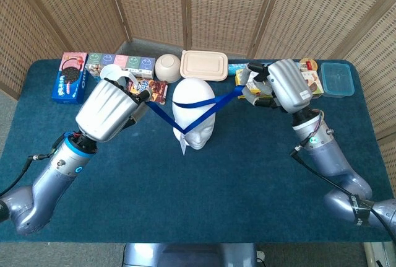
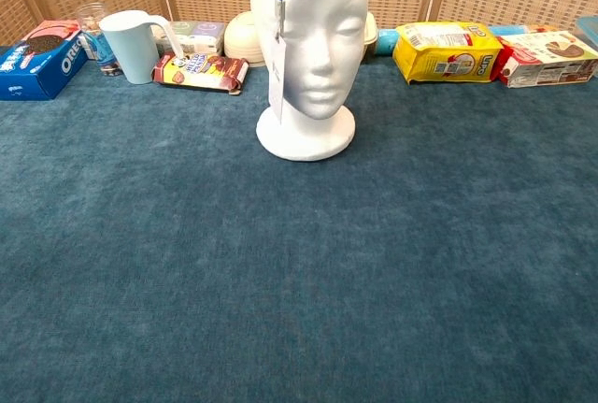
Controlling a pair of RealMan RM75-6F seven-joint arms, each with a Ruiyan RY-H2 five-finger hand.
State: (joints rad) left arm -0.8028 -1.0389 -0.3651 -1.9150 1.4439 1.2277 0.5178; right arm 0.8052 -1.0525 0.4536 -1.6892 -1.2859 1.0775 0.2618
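Lanyard (image 1: 198, 109) stretched between left hand (image 1: 111, 109) and right hand (image 1: 278, 86).

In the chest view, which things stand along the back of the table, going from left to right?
Blue cookie box → pale blue jug → brown snack pack → white foam head → yellow bag → red and white box.

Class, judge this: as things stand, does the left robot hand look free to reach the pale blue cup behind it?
Probably not: the left robot hand is near the pale blue cup, but it holds one end of the blue lanyard stretched across the foam head.
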